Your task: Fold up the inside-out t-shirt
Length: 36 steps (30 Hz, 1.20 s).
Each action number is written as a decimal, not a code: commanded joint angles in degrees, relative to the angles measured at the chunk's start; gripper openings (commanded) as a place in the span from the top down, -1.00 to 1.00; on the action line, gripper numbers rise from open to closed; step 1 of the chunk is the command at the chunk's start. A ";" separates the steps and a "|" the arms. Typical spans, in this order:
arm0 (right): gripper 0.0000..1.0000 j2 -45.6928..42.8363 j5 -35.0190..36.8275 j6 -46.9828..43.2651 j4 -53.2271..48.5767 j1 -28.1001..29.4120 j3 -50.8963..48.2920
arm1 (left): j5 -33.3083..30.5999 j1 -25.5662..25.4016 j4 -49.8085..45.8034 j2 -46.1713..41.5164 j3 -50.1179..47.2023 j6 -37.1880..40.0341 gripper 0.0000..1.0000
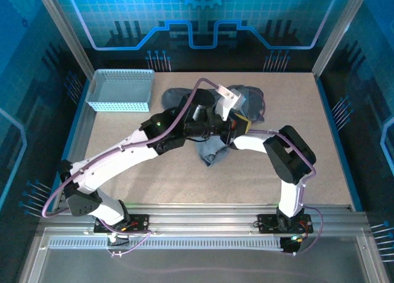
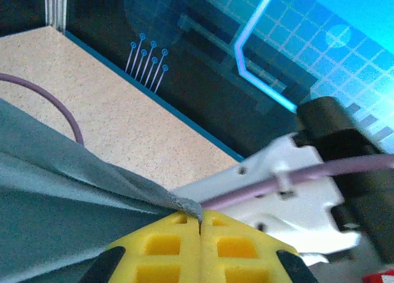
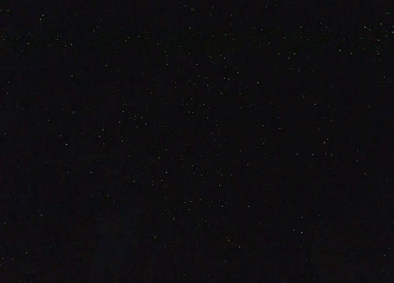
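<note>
The table (image 1: 141, 178) lies wide and bare on the near side of both arms, so there is plenty of open surface nearer than the left gripper and out to its left. The inside-out t-shirt (image 1: 174, 98) is bunched toward the far middle, under and around that gripper, nowhere near flat. The light blue basket (image 1: 120, 89) sits off to the gripper's far left, near the shirt's edge, so spreading the cloth that way looks tight. The right arm (image 1: 289, 160) bends in from the other side, its white link just beyond the left gripper, and it's crowded in there! Now the left gripper (image 2: 200, 224): its yellow jaws are clamped flat together on a thin ridge of grey cloth, and the fabric runs taut away from the pinch, down and to its left. That looks like a hold for lifting the shirt and opening it out. The right gripper, open or closed? Cannot tell.
</note>
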 commanded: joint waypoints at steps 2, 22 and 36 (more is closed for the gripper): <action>-0.78 3.93 -0.87 2.71 -13.57 -2.12 6.22 | 0.79 -1.47 3.22 -4.90 4.83 1.56 0.98; -0.92 26.30 6.23 6.27 -59.78 -1.08 39.84 | -1.30 -2.01 3.89 -3.15 10.12 2.47 0.97; 0.58 20.97 3.50 3.73 -49.15 -0.96 31.69 | -8.78 -0.93 3.92 -5.52 5.38 3.83 0.97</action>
